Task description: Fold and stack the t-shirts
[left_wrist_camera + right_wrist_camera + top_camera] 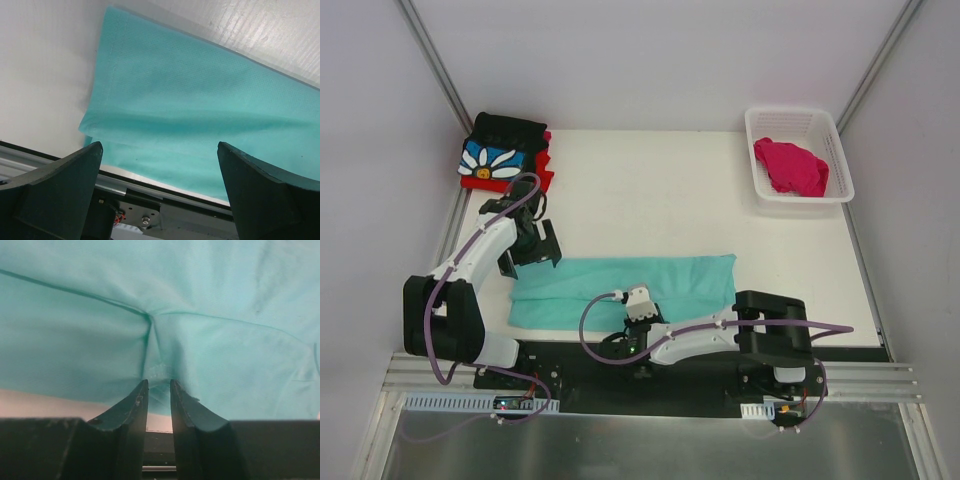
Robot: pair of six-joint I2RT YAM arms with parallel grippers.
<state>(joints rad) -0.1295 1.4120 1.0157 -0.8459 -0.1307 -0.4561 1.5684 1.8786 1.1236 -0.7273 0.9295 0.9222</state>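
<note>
A mint-teal t-shirt (660,285) (200,110) (225,315) lies folded into a long strip near the table's front edge. My right gripper (642,318) (159,382) is part open at its near edge at the middle, and creases fan out near its fingertips. Above the strip's left end, my left gripper (532,250) (160,150) hangs open, holding nothing. At the back left, a folded black t-shirt with a white daisy (500,150) rests on a red one (542,180). A magenta-pink t-shirt (790,165) lies crumpled in the basket.
The white lattice basket (800,206) stands at the back right of the white table (650,190). The black base rail (580,375) runs just in front of the teal shirt. Grey walls close in the left, back and right.
</note>
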